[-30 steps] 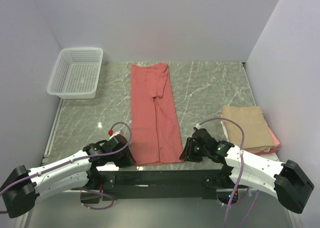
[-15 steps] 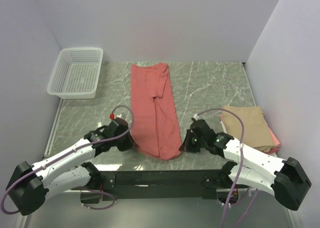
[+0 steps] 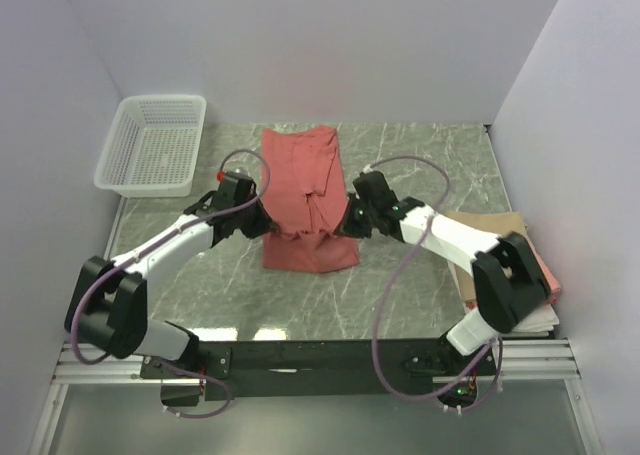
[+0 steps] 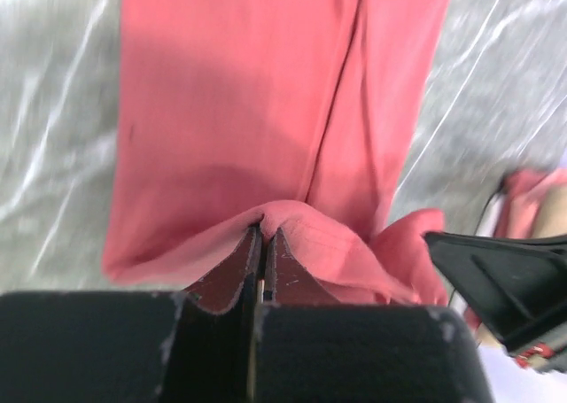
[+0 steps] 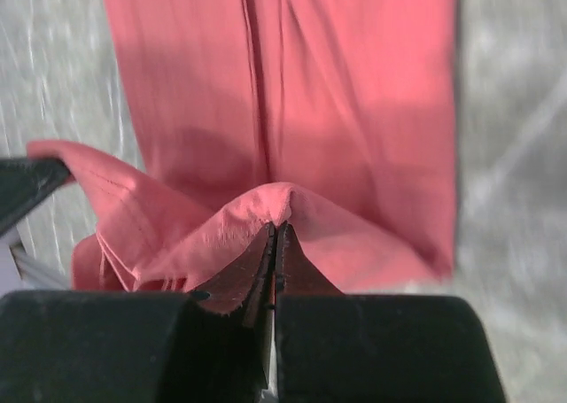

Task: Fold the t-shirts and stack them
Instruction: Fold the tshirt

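Note:
The salmon-red t-shirt (image 3: 305, 185) lies folded lengthwise in the middle of the marble table, its near end lifted and doubled back over itself. My left gripper (image 3: 265, 225) is shut on the near-left corner of that hem; the left wrist view shows the cloth (image 4: 266, 146) pinched at my left gripper (image 4: 263, 232). My right gripper (image 3: 348, 223) is shut on the near-right corner; the right wrist view shows the cloth (image 5: 292, 93) pinched at my right gripper (image 5: 275, 228). A folded tan t-shirt (image 3: 495, 240) lies on a pink one (image 3: 546, 275) at the right.
A white plastic mesh basket (image 3: 152, 145) stands at the back left of the table (image 3: 420, 165). Pale walls close the left, back and right sides. Both arms reach out over the table's middle.
Both grippers have carried the shirt's near hem from the table's front edge toward the back, starting to fold the lower half over the upper half. The shirt now looks about three-quarters as long.

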